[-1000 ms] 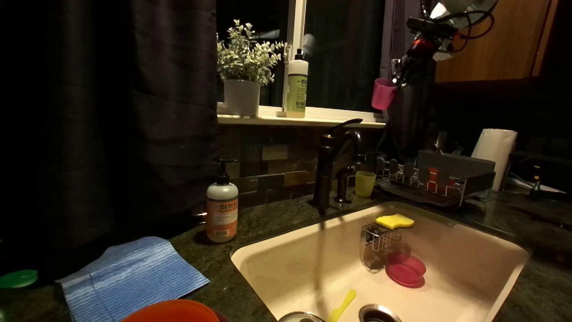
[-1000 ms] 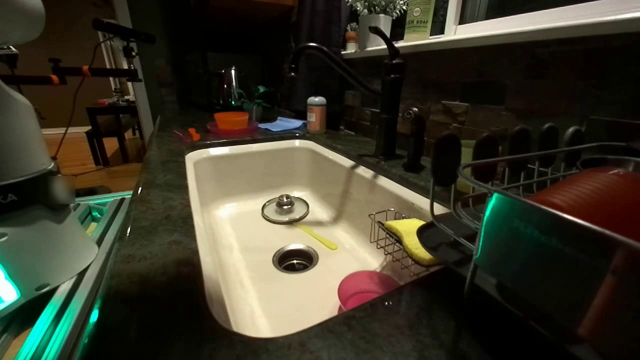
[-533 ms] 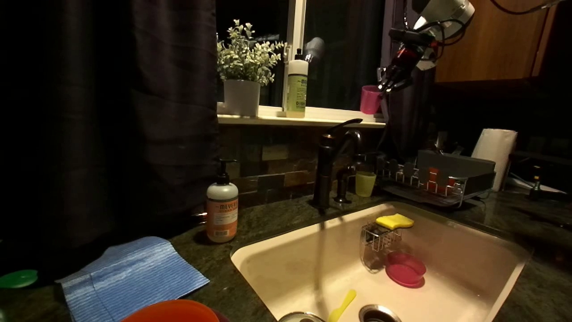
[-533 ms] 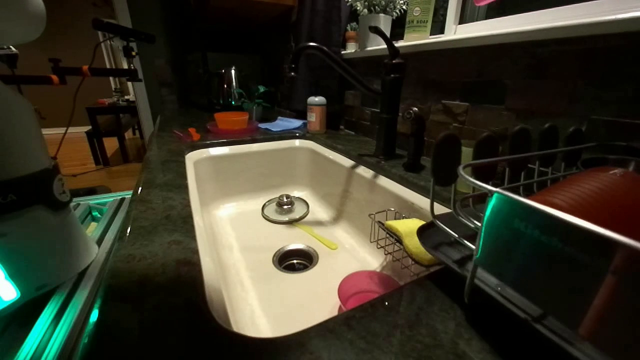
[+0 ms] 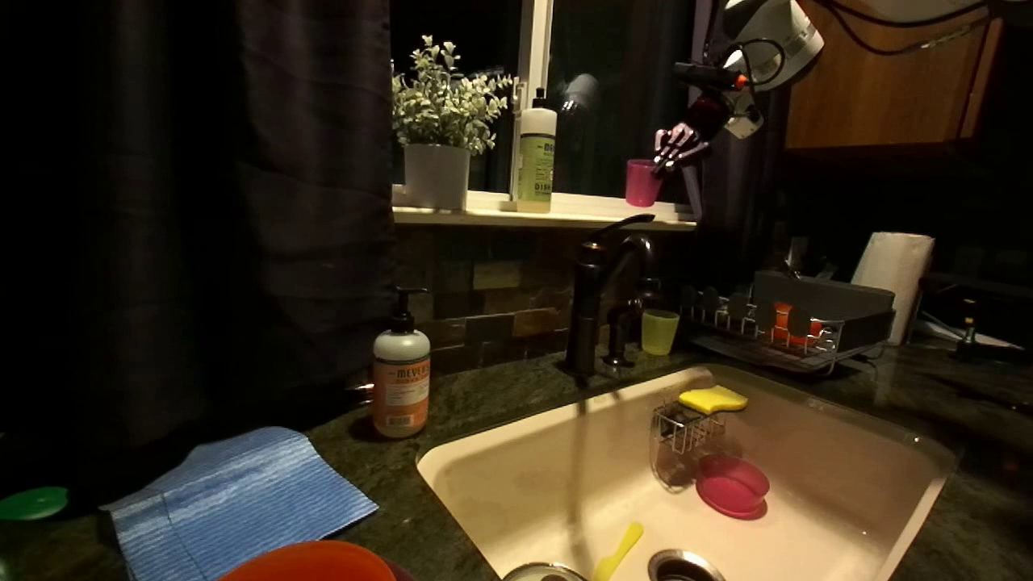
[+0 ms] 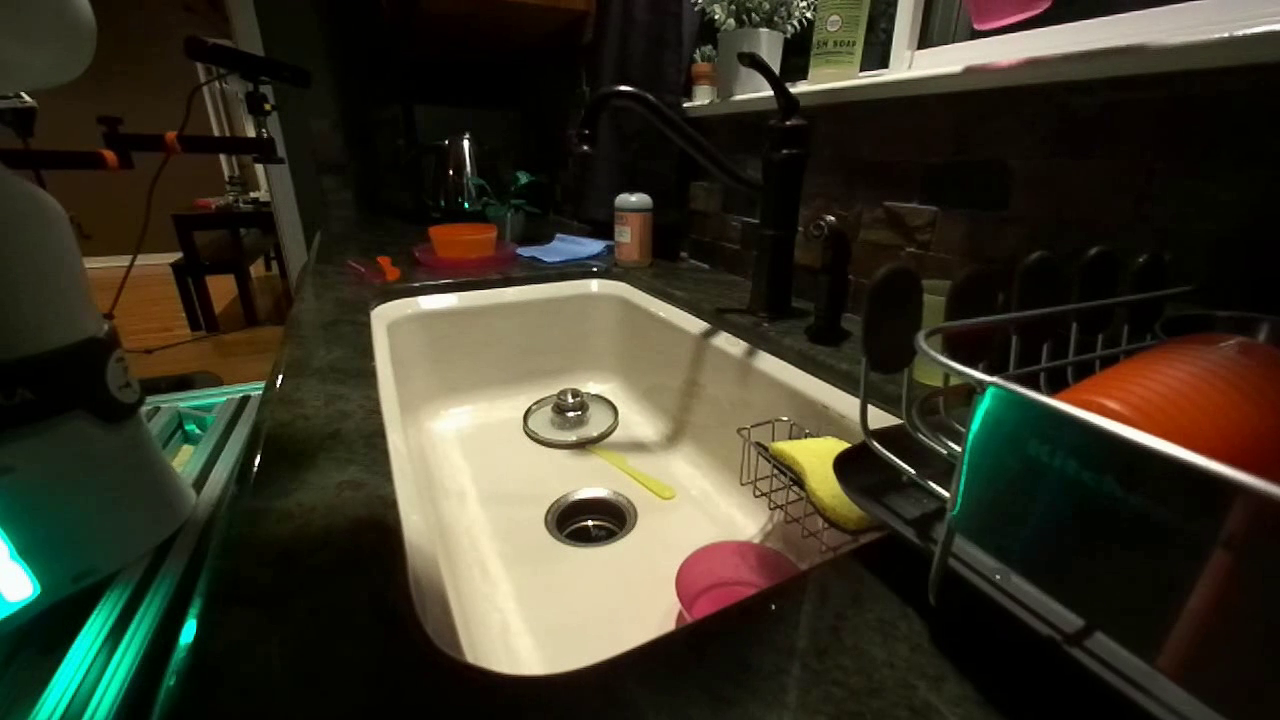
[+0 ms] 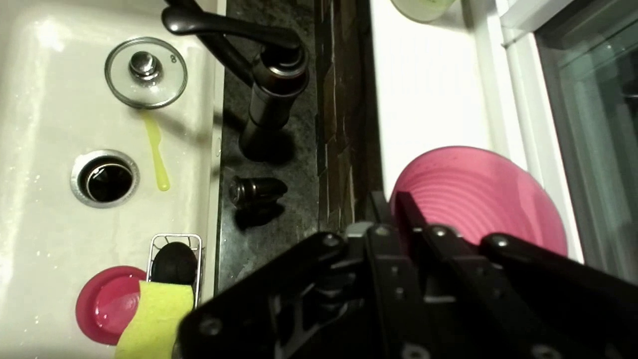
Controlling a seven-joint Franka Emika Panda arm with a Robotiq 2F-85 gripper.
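In an exterior view, the arm (image 5: 795,40) is slanting down from the upper right, and the gripper (image 7: 394,199) is pinching the pink cup (image 7: 478,194) by its rim. The cup is hanging, mouth up, above the windowsill (image 7: 428,89), overlapping the window frame (image 7: 533,124) in the wrist view. Open room is separating it from the soap bottle (image 5: 537,165); the faucet (image 5: 588,315) is standing lower, past the sill's edge.

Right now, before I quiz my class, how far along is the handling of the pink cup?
Done: the gripper is shut on the wall of the pink cup. In hand: the cup is held up at the windowsill, with a gap showing beneath it in an exterior view. Left: it is neither set down nor released, so both probably remain.
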